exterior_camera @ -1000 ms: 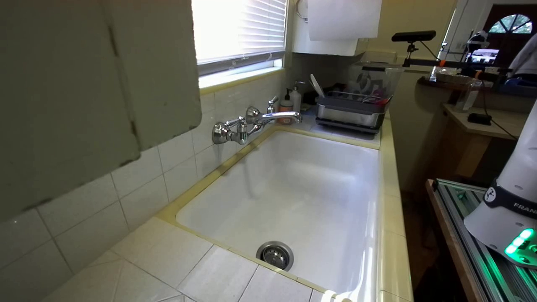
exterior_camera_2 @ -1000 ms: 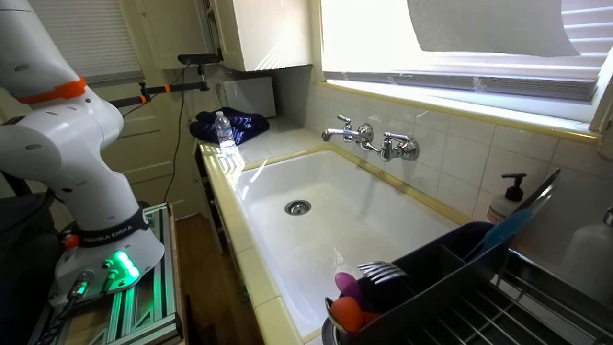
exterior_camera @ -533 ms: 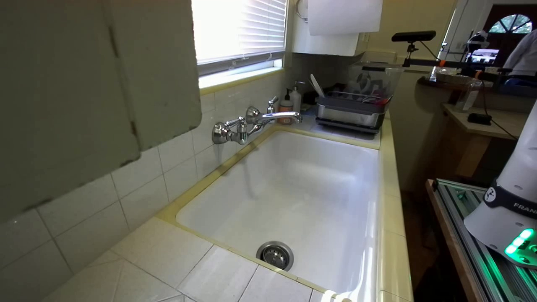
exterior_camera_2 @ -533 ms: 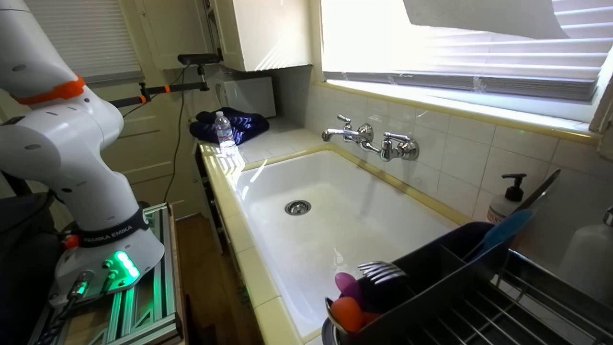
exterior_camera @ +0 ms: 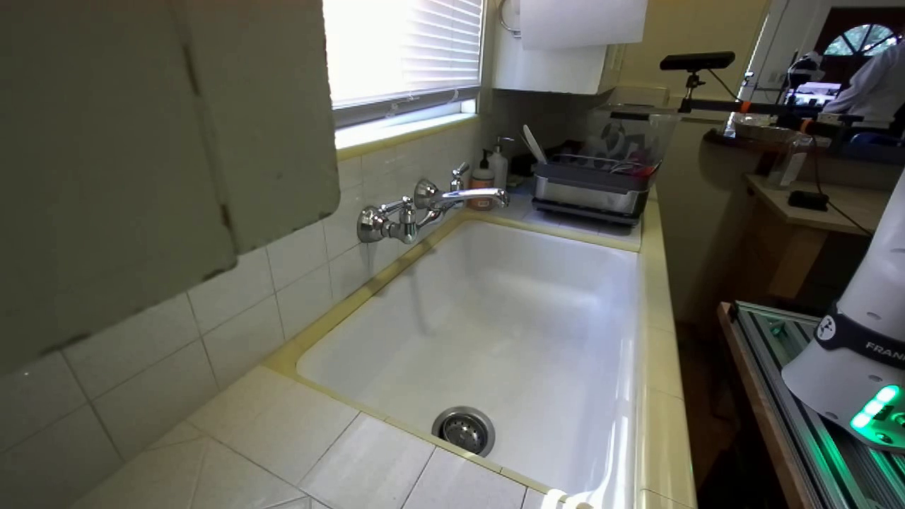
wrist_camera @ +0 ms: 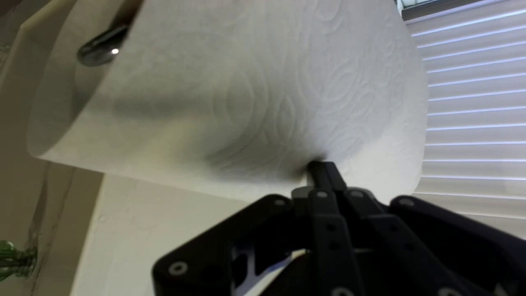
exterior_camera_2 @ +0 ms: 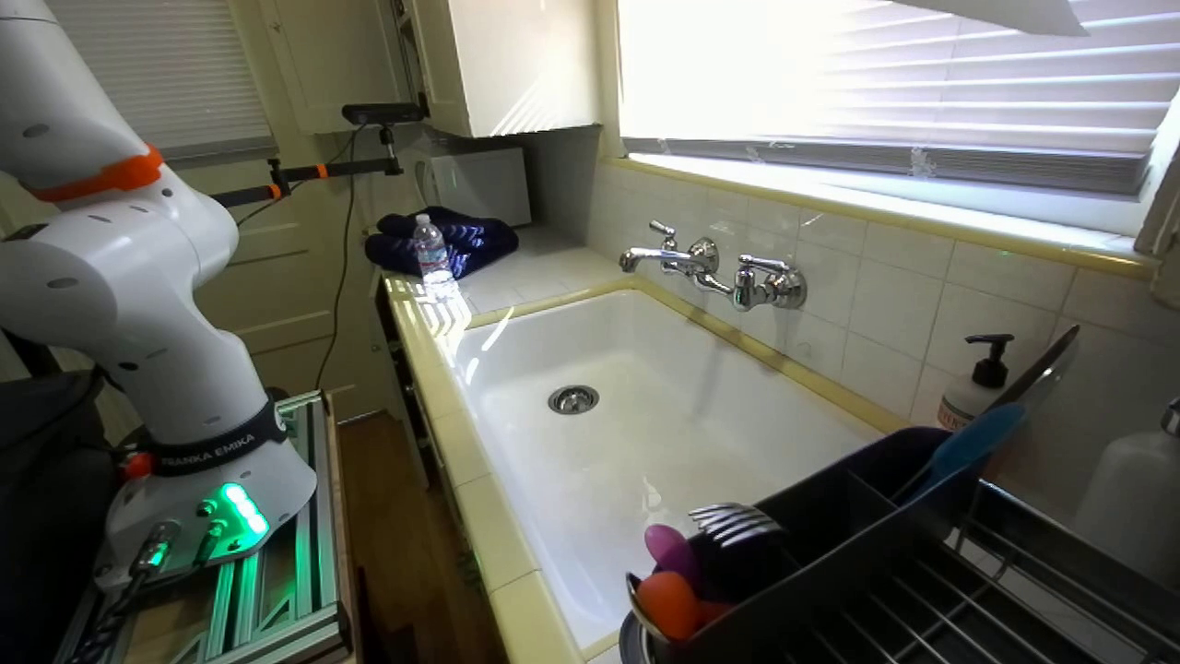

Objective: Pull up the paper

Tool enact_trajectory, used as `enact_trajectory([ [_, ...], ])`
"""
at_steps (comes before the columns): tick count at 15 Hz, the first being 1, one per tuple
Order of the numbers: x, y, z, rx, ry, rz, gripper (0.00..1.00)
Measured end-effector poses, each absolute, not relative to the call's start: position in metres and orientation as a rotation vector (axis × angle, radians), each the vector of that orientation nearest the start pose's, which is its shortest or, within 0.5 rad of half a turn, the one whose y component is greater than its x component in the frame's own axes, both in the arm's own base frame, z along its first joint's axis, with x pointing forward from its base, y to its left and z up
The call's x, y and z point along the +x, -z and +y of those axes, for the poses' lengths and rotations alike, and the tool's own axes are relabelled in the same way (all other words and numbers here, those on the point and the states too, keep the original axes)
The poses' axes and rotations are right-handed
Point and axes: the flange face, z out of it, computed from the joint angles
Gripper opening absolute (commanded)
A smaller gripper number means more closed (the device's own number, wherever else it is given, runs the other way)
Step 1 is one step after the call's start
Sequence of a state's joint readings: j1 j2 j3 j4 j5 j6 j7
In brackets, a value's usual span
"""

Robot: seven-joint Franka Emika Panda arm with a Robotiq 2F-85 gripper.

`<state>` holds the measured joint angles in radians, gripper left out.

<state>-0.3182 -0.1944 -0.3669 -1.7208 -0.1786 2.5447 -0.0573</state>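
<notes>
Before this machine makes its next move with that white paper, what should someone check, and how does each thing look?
1. Gripper at the paper: ok, its tips overlap it near an edge in the wrist view.
2. Jaws closed: ok, they look together.
3. Paper firmly pinched: cannot tell from this angle.
4. Paper clear of the faucet: ok, well apart in both exterior views.
5. Gripper visible from outside: not ok, out of frame in both exterior views.
6. Person safely away: cannot tell; someone shows in the background, distance unclear.

white arm (exterior_camera_2: pixel 138 277) stands bent; fingers (wrist_camera: pixel 326 181) closed together, side by side.
</notes>
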Motion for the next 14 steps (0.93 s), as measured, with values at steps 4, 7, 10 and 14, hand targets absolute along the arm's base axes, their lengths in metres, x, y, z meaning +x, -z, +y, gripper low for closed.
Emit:
enact_trajectory([
  [4,0.397,-0.776,-0.371,-3.062,1.605,0.940,0.00],
  [7,0.387,-0.781,-0.379,-3.051,1.621,0.979,0.00],
  [10,0.376,-0.787,-0.388,-3.045,1.637,1.020,0.00],
  [14,0.375,-0.799,-0.377,-3.037,1.681,0.978,0.00],
])
